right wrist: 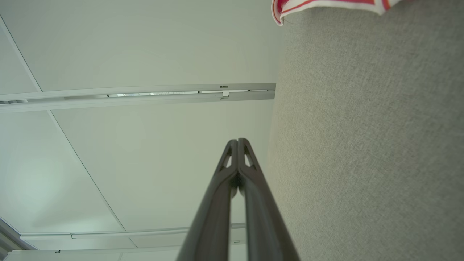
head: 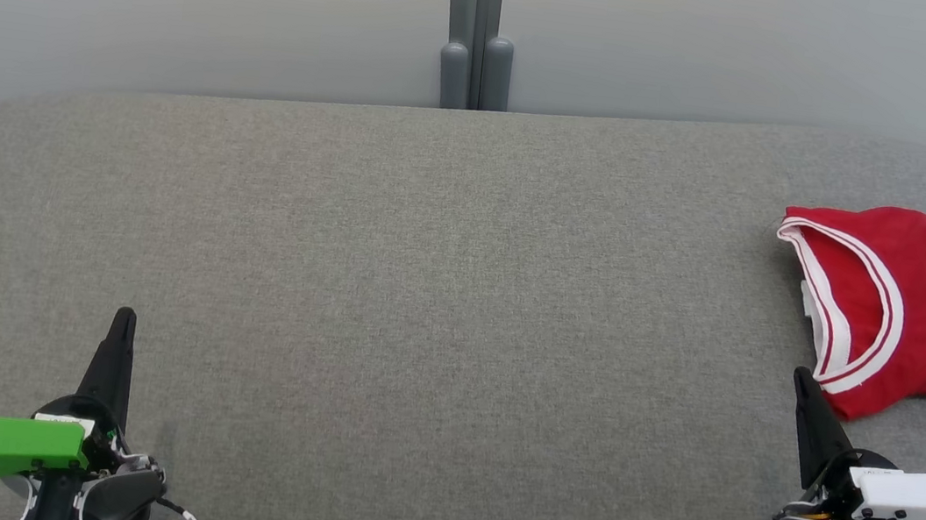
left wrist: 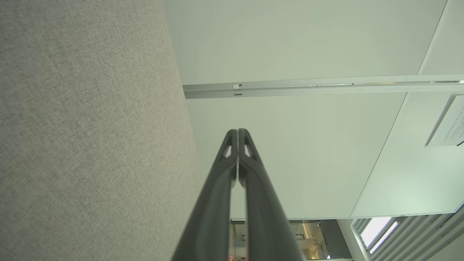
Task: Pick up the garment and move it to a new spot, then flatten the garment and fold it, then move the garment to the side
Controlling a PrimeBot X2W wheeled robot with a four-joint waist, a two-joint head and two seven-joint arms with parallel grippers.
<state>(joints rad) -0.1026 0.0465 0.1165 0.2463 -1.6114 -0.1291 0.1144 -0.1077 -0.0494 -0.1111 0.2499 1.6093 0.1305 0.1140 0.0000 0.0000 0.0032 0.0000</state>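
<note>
One garment (head: pixel 909 297): red sleeveless jersey with white striped trim and dark lettering, lying rumpled at the right edge of the surface (head: pixel 424 291), a grey woven pad with rounded corners. One left gripper (head: pixel 125 316), green-capped, by the front left corner. One right gripper (head: pixel 802 377), white-capped, tip near the jersey. Both point forward with their fingers pressed together, grasping nothing.

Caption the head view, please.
Red jersey at right on grey surface; left gripper and right gripper shut, empty.
</note>
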